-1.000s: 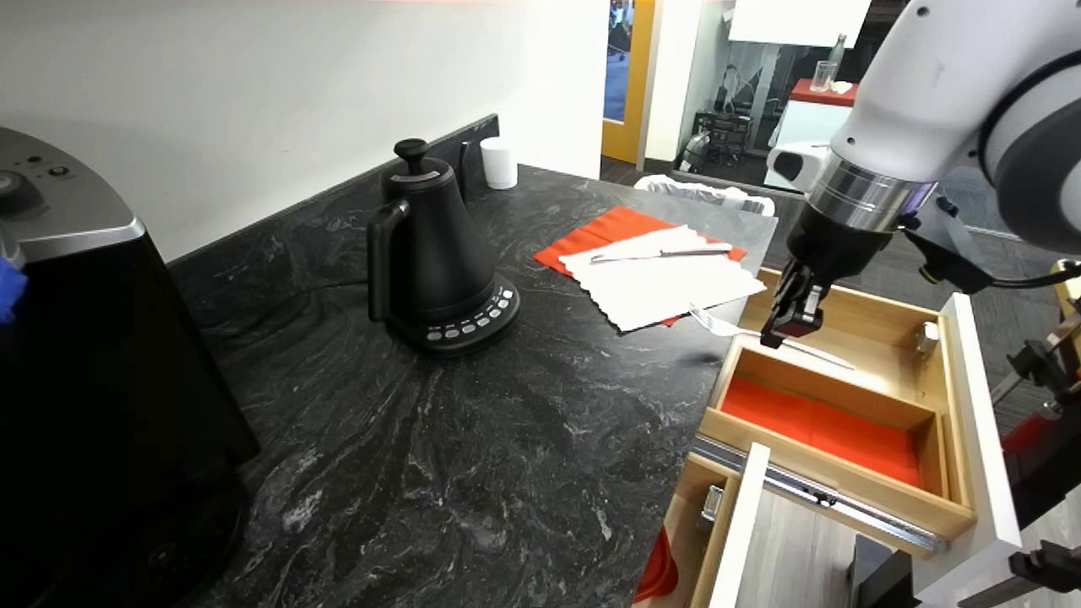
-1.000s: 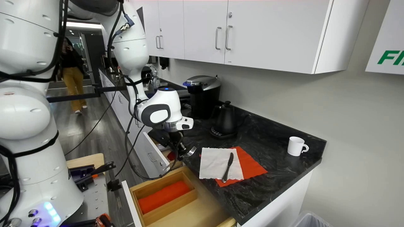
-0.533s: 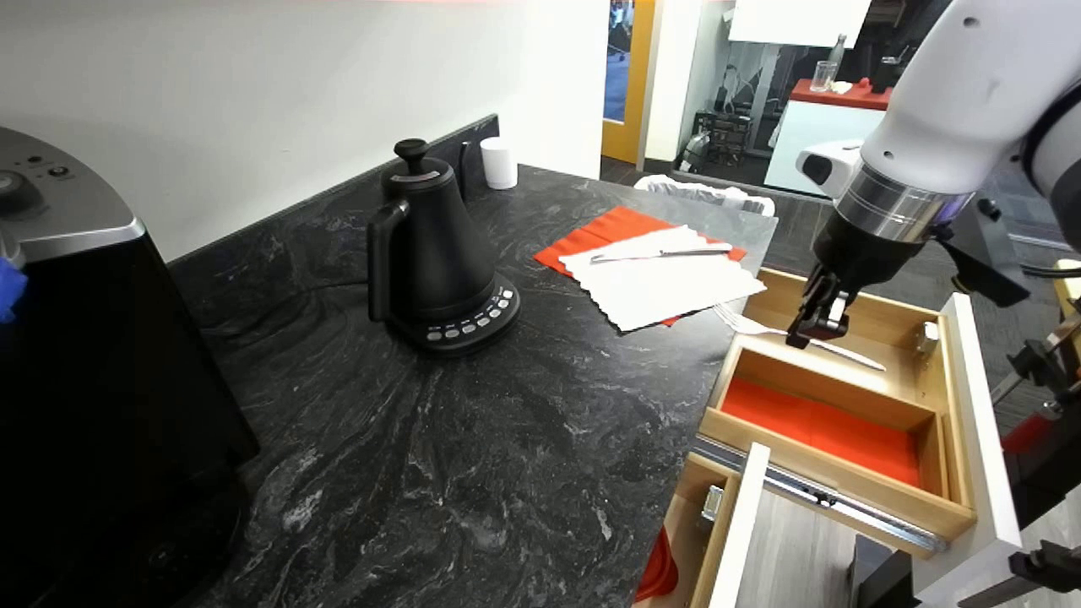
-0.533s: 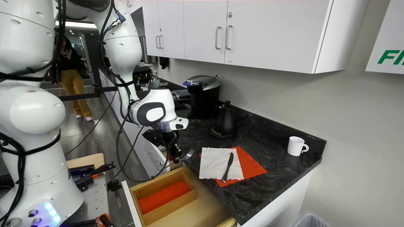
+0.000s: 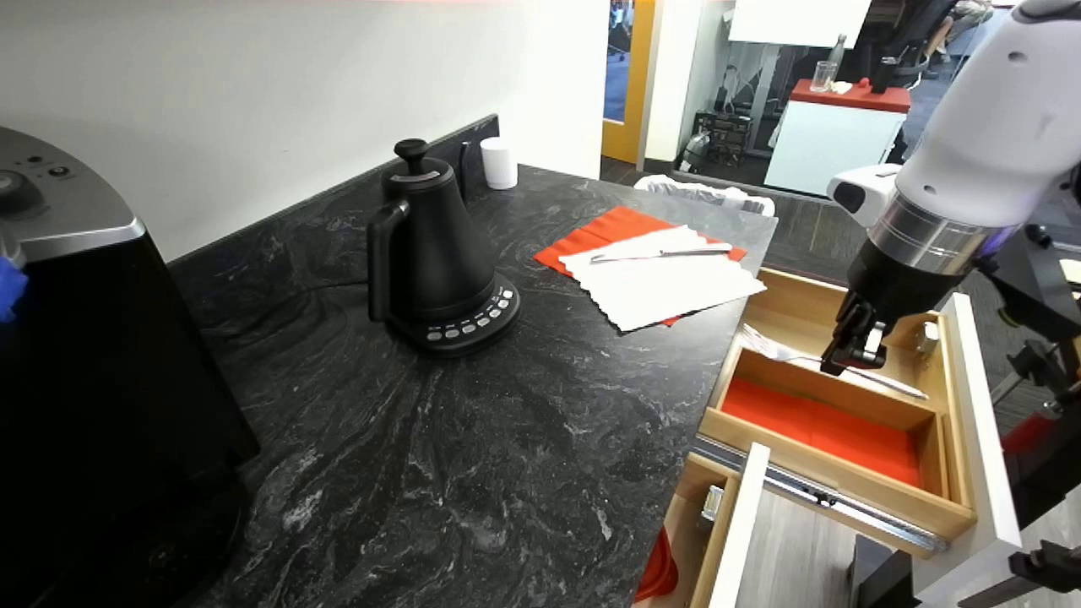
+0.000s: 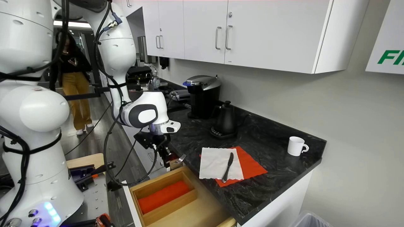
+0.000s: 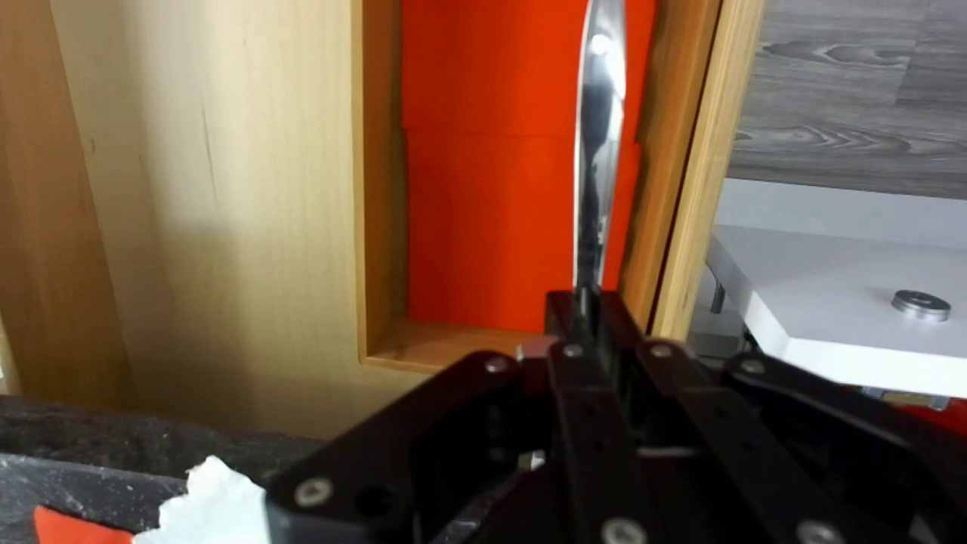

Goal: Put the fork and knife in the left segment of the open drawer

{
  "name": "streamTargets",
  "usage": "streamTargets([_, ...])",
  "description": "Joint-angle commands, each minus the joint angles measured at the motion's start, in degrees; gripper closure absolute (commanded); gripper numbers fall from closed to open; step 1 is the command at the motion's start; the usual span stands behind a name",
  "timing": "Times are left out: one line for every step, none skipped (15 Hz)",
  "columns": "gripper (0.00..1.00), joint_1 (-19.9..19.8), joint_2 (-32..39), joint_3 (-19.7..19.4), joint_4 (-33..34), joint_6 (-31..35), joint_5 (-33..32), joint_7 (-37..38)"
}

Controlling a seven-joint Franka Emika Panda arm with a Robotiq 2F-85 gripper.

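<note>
My gripper (image 5: 834,368) is shut on the silvery fork (image 5: 770,348) and holds it roughly level above the open drawer (image 5: 984,414). In the wrist view the fork's handle (image 7: 600,113) sticks out beyond the fingertips, over the red-orange left segment (image 7: 491,227). The fork's tines point toward the counter in an exterior view (image 6: 181,158). The left segment shows in both exterior views (image 5: 819,431) (image 6: 164,197), with pale wooden walls. The knife (image 5: 663,252) lies on a white napkin on the counter, also seen in an exterior view (image 6: 228,167); it is outside the wrist view.
The white napkin (image 5: 659,291) lies on a red one (image 5: 608,232) near the counter edge. A black kettle (image 5: 439,245), a white mug (image 6: 295,146) and a coffee maker (image 6: 205,97) stand on the dark counter. Another partly open drawer (image 5: 743,532) sits beside the wooden drawer.
My gripper has moved with the fork away from the counter edge and napkins, outward over the drawer and somewhat lower. The fork stays held; the knife and drawer have not moved.
</note>
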Motion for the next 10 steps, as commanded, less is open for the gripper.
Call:
streamTargets([0.95,3.3,-2.58,-1.9,-3.22,-0.97,1.09,3.11])
streamTargets([0.95,1.9,-1.18,-0.09,-0.92,-2.11,1.55,3.49])
streamTargets([0.95,2.06,-1.25,-0.01,-1.02,-2.18,1.61,3.79])
streamTargets([0.95,2.08,-1.25,0.08,-0.92,-2.21,1.58,3.69])
streamTargets([0.71,2.63,-1.09,-0.37,-0.82,-2.19,1.42,3.75])
streamTargets([0.65,3.8,-1.74,-1.53,-2.12,-1.56,0.75,3.31])
streamTargets([0.6,4.39,-1.38,-1.89,-1.59,-2.09,0.44,3.15])
streamTargets([0.53,4.63,-1.07,-1.88,-0.91,-2.62,0.28,2.94])
streamTargets([0.48,5.49,-1.39,-2.51,-1.08,-3.02,-0.08,2.66])
streamTargets([0.4,5.82,-1.37,-2.53,-0.79,-3.41,-0.24,2.43])
